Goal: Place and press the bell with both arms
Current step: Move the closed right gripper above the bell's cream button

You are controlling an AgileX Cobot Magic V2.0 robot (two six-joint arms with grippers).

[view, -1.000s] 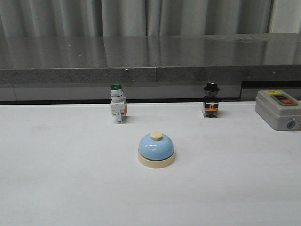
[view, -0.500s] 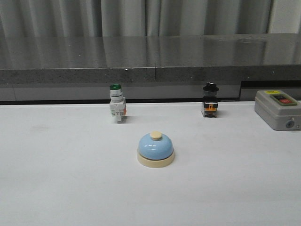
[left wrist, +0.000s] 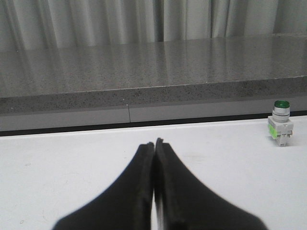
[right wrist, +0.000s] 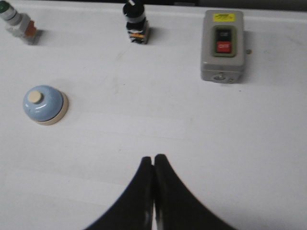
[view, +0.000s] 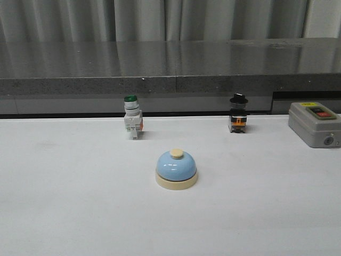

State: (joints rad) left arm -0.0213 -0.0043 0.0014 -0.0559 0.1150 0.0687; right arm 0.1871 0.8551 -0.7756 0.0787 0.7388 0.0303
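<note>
The light-blue bell [view: 176, 169] with a cream base and cream button stands upright on the white table, in the middle of the front view. It also shows in the right wrist view [right wrist: 44, 104], far off to the side of my right gripper [right wrist: 153, 158], which is shut and empty above the table. My left gripper [left wrist: 154, 143] is shut and empty, well above the table; the bell is out of its view. Neither arm shows in the front view.
A green-capped white push-button switch [view: 132, 124] and a black-capped switch [view: 238, 120] stand near the table's back edge. A grey box with a red button [view: 314, 124] sits at the back right. A dark stone ledge [view: 170, 66] runs behind the table.
The bell and the switches show a tiny shift in the front view between one second ago and half a second ago. Nothing else has visibly changed.
</note>
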